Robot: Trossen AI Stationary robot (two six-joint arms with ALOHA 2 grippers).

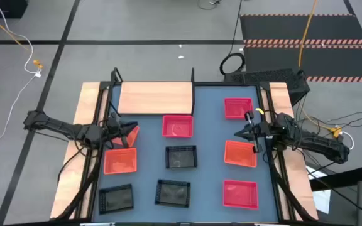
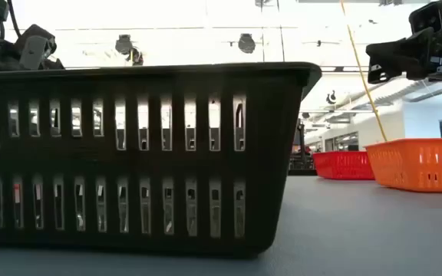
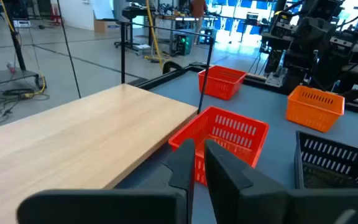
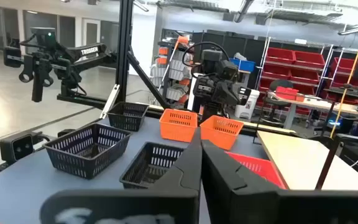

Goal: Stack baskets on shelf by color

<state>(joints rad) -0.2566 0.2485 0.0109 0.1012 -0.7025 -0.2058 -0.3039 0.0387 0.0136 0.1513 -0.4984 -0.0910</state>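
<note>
The shelf (image 1: 156, 98) is lying at the far side of the table (image 1: 209, 135), its board bare. Nine baskets are sitting spread over the table, none on the shelf. Three black baskets (image 1: 181, 157) are grouping in the near middle and left, one (image 2: 140, 153) filling most of the low view and blocking what lies behind it. A pink basket (image 1: 178, 125) is sitting just in front of the shelf's near edge, two more (image 1: 237, 108) are lying on the right side, far and near, and an orange basket (image 1: 240, 153) is resting between those two.

The left gripper (image 1: 126, 130) is hovering over a turned orange basket (image 1: 131, 133) next to another orange one (image 1: 120, 161), fingers closed, holding nothing. The right gripper (image 1: 242, 132) is hovering beside the right-hand orange basket, fingers pressed together, holding nothing. All the baskets are looking empty.
</note>
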